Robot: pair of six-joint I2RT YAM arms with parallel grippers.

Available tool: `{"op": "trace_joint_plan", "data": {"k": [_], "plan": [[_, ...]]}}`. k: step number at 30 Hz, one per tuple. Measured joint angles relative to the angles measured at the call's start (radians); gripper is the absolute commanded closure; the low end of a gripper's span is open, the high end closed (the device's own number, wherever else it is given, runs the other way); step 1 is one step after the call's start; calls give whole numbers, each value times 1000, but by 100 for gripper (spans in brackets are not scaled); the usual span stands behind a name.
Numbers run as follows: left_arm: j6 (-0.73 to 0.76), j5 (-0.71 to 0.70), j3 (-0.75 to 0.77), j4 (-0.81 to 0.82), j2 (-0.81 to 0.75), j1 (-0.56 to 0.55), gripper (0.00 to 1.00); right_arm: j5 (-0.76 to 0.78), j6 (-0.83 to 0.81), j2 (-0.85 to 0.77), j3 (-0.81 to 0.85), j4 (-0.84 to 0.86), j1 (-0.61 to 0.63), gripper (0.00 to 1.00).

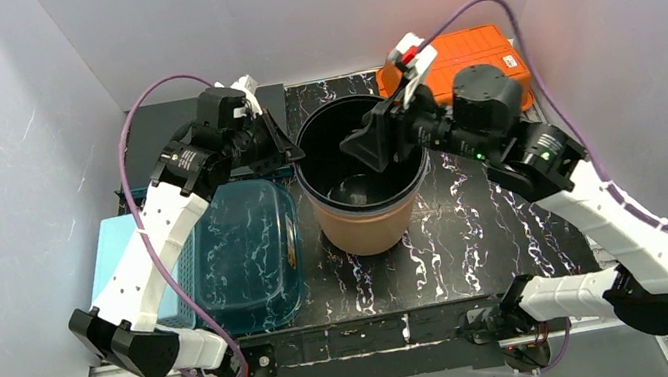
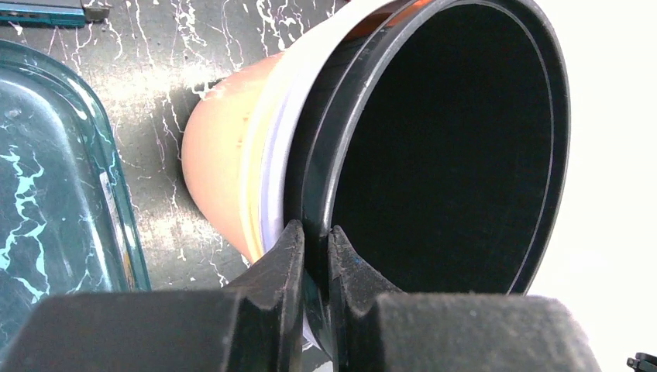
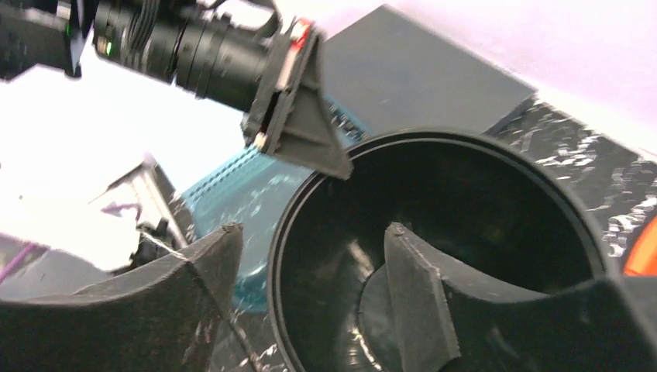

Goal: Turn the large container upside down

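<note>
The large container [image 1: 368, 222] is an orange bucket with a black rim and black inside. It stands upright, mouth up, at the table's centre. My left gripper [image 1: 290, 151] is shut on the left side of the rim, one finger inside and one outside, as the left wrist view shows [image 2: 316, 234]. The bucket's black rim and inside fill much of that view. My right gripper [image 1: 366, 140] is open and empty, hovering over the right half of the mouth. In the right wrist view [image 3: 314, 236] its fingers straddle the rim [image 3: 465, 139] without touching it.
A clear teal bin [image 1: 249, 253] lies close on the bucket's left, over a light blue basket [image 1: 119, 263]. An orange case [image 1: 481, 52] sits at the back right, a dark box [image 1: 160, 125] at the back left. White walls enclose the table.
</note>
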Motion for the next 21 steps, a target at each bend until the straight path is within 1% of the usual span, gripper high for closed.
{"op": "trace_joint_plan", "data": {"k": [4, 8, 10, 13, 16, 19, 21], "plan": [[-14, -14, -32, 21, -28, 0, 100, 181, 15, -23, 71, -43, 0, 21], [-33, -25, -69, 44, -64, 0, 100, 449, 61, 31, 214, -190, -2, 21], [-42, -29, -85, 62, -79, 3, 100, 515, 90, 61, 243, -240, -14, 21], [-60, -29, -102, 87, -97, 6, 100, 536, 132, 80, 214, -302, -49, 22], [-90, -23, -134, 127, -126, 19, 100, 509, 171, 81, 176, -349, -111, 22], [-124, -9, -169, 160, -164, 43, 100, 430, 201, 82, 174, -377, -218, 22], [-142, 4, -182, 176, -183, 62, 100, 348, 223, 82, 172, -377, -291, 22]]}}
